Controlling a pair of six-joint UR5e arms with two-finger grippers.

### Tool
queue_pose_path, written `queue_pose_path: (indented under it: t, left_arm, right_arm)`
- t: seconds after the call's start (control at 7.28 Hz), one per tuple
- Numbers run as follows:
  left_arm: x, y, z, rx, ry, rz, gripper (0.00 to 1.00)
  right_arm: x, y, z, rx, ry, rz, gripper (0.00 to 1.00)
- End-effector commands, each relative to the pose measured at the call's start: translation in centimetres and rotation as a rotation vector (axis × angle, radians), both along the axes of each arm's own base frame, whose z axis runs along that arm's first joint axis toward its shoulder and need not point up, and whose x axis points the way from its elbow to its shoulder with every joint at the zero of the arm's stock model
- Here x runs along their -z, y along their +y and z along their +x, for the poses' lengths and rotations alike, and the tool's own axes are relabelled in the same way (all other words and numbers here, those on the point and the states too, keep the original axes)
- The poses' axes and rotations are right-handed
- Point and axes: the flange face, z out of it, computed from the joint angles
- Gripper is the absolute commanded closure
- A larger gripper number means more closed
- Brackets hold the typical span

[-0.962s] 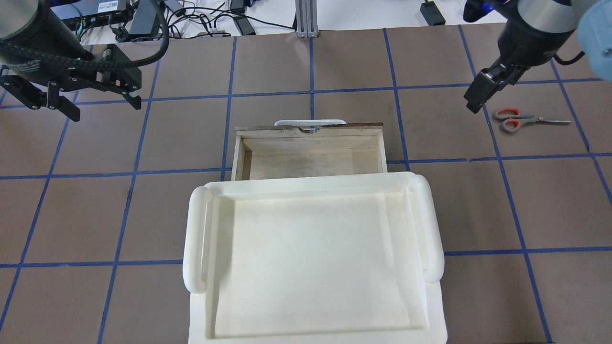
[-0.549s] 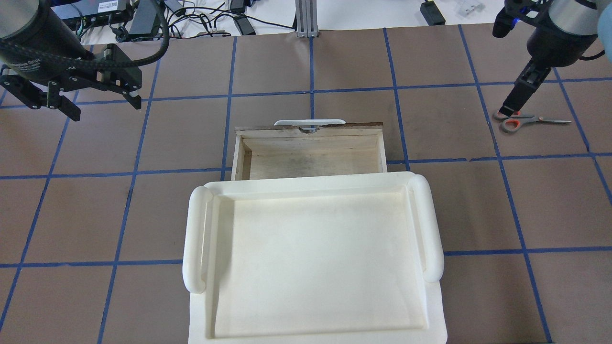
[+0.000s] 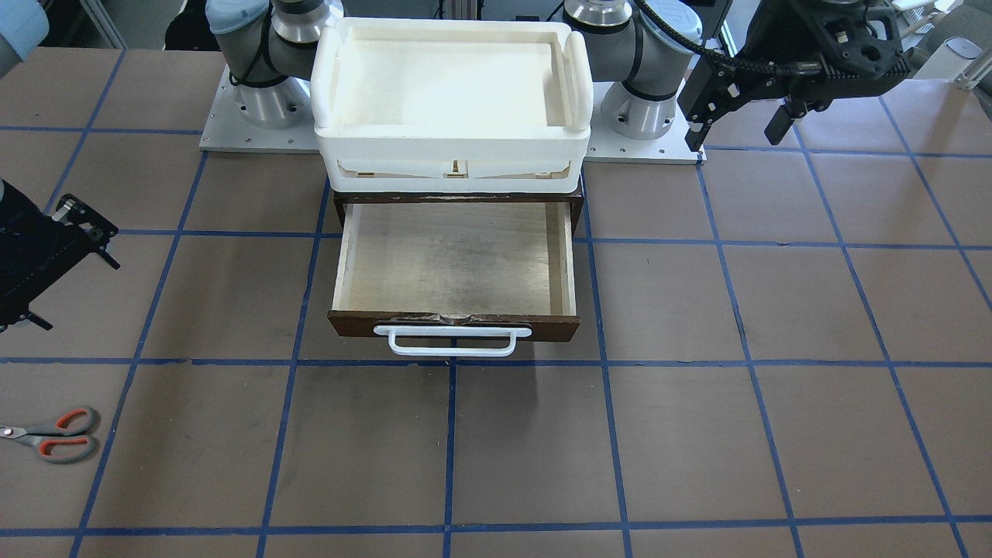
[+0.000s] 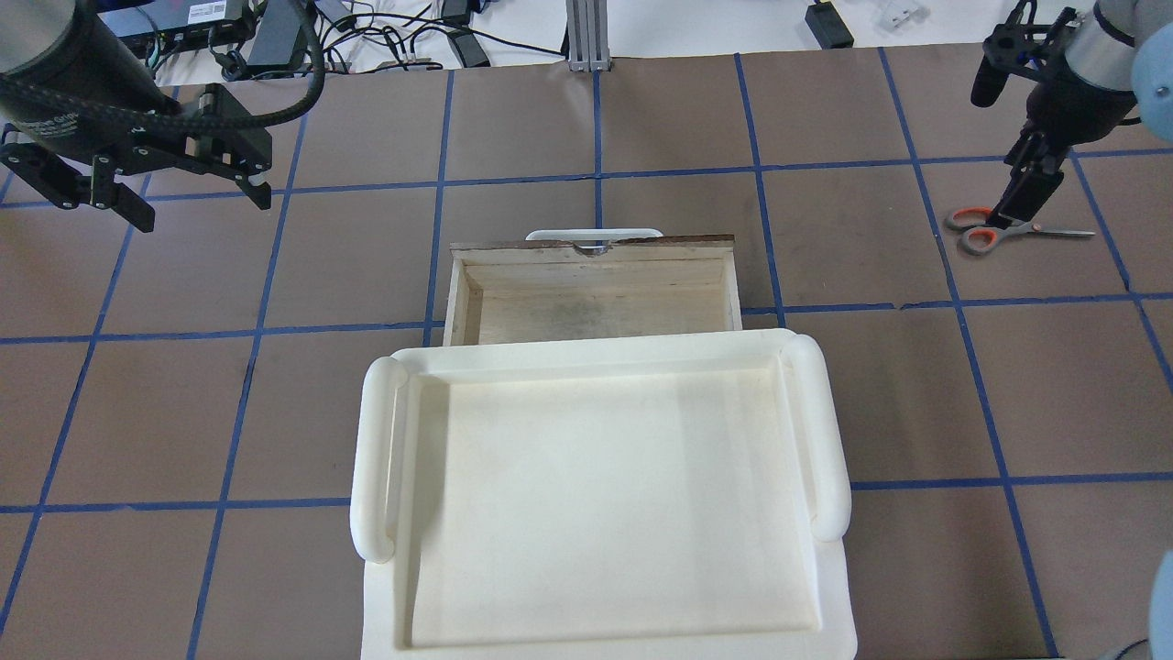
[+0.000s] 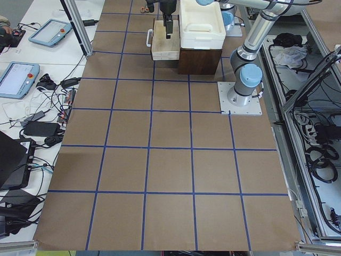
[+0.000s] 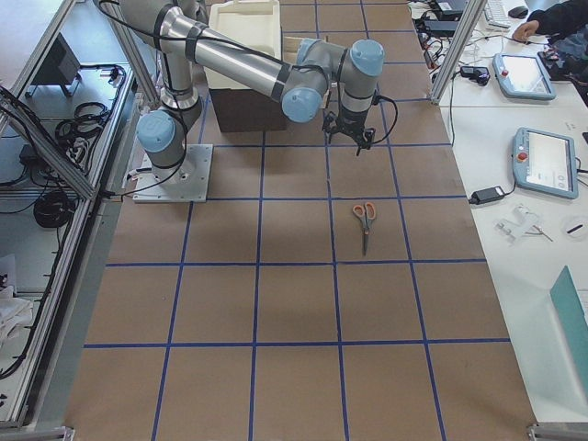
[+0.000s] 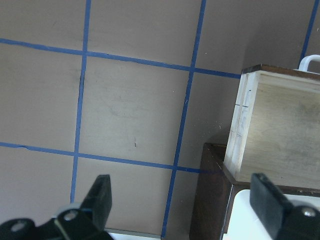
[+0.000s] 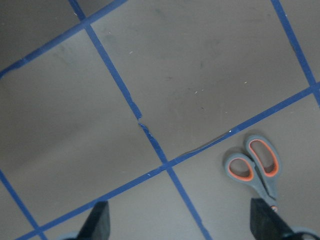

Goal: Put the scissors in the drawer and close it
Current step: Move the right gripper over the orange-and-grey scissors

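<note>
Right hand (image 8: 181,222), fingers apart, which I hold over the scissors (image 4: 981,229) on the surface right of the open drawer (image 4: 596,307), apparently for grasping; left hand (image 7: 182,202), likewise apart, hangs clear.

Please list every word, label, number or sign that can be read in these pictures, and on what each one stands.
Nothing can be read in full.
White print on the left arm's black sleeve: blurred, unreadable.
White label on a black box, top left of the overhead view: too small.
Tablet screens in the side views: too small.
The scissors, drawer and tray: no text seen.
</note>
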Motion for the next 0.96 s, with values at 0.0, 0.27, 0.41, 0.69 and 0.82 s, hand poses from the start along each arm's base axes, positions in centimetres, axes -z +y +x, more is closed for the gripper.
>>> queue_pose_path:
  t: [0.0, 0.27, 0.41, 0.69, 0.82]
  left_arm:
    - [0.0, 0.0, 0.0, 0.000, 0.000, 0.000, 0.00]
    - [0.0, 0.0, 0.0, 0.001, 0.000, 0.001, 0.00]
    - [0.0, 0.0, 0.0, 0.000, 0.000, 0.000, 0.00]
    - [0.0, 0.0, 0.0, 0.000, 0.000, 0.000, 0.00]
    - [0.0, 0.0, 0.0, 0.000, 0.000, 0.000, 0.00]
  right_arm:
    - [4.4, -2.8, -4.1, -0.114, 0.029, -0.055, 0.00]
    - [6.4, -3.4, -6.4, -0.204, 0.024, -0.048, 0.00]
    - [7.8, -4.1, -7.5, -0.245, 0.038, -0.067, 0.00]
    - [10.0, -4.2, -10.1, -0.334, 0.041, -0.060, 0.00]
    - [10.8, -4.4, -10.9, -0.344, 0.052, -0.070, 0.00]
